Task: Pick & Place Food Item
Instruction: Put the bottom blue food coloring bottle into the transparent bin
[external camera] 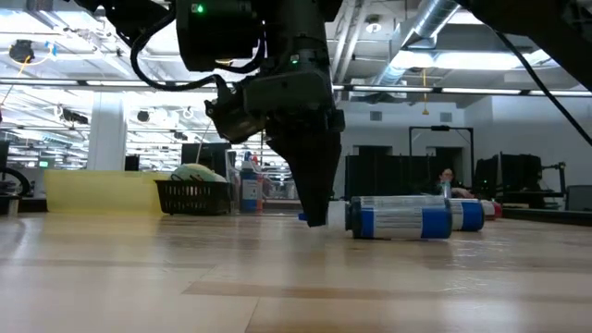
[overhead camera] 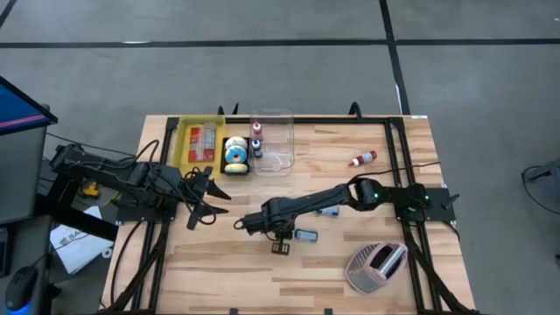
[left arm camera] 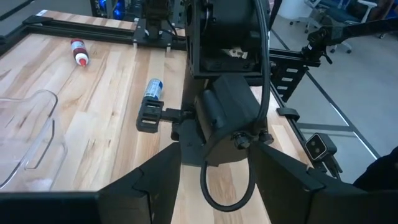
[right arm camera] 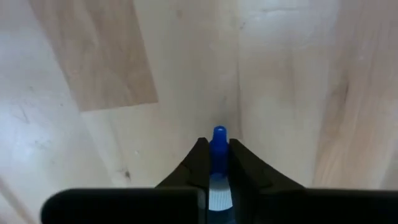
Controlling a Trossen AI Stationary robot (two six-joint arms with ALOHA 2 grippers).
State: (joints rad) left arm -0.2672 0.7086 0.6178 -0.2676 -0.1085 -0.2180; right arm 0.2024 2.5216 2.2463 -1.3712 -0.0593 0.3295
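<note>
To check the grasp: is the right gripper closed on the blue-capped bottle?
Yes, in the right wrist view the right gripper is shut with the blue-capped bottle pinched between its fingers.

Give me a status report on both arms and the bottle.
Right gripper shut on blue-capped bottle, low at table centre. Left gripper open, waiting left. Nothing in the way.

A wooden desk (overhead camera: pixel 219 271) is seen standing on a grey floor (overhead camera: pixel 481 79) crossed by dark lines. A monitor (overhead camera: pixel 17 118) is placed beside the desk's left edge, with white papers (overhead camera: pixel 74 241) lying on the floor below it. In the low view, an open hall with ceiling ducts (external camera: pixel 444 28) is seen beyond the desk.
</note>
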